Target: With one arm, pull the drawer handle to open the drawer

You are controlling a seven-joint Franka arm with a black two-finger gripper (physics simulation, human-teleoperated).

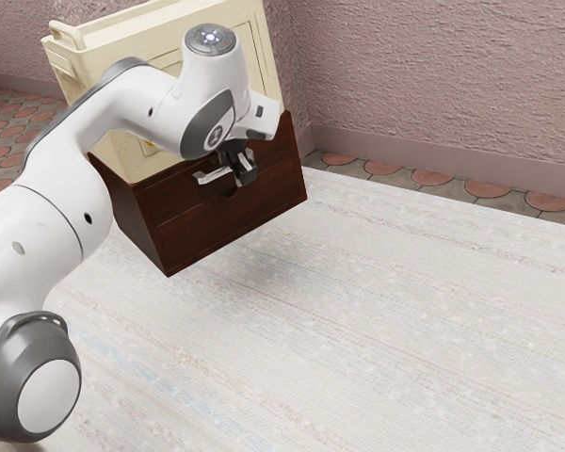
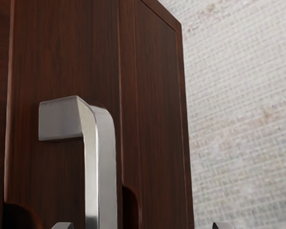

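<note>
In the exterior view, my gripper (image 1: 244, 176) is at the front of the dark brown wooden drawer unit (image 1: 188, 237), right at the silver handle (image 1: 210, 176), part of which it hides. The upper drawer front (image 1: 275, 165) looks flush with the unit. In the wrist view, the tips of my open gripper (image 2: 142, 225) stand far apart at the lower edge. Between them runs the handle's silver bar (image 2: 100, 167), nearer to one fingertip, with no contact on both sides. Behind the bar is the brown drawer front (image 2: 52, 181).
A cream-coloured box (image 1: 122, 122) with a raised grip stands on the drawer unit, behind my arm. A pale woven surface (image 1: 377, 311) spreads in front of the unit. Pinkish walls (image 1: 433, 75) rise behind, with patterned tiles (image 1: 428, 177) along their base.
</note>
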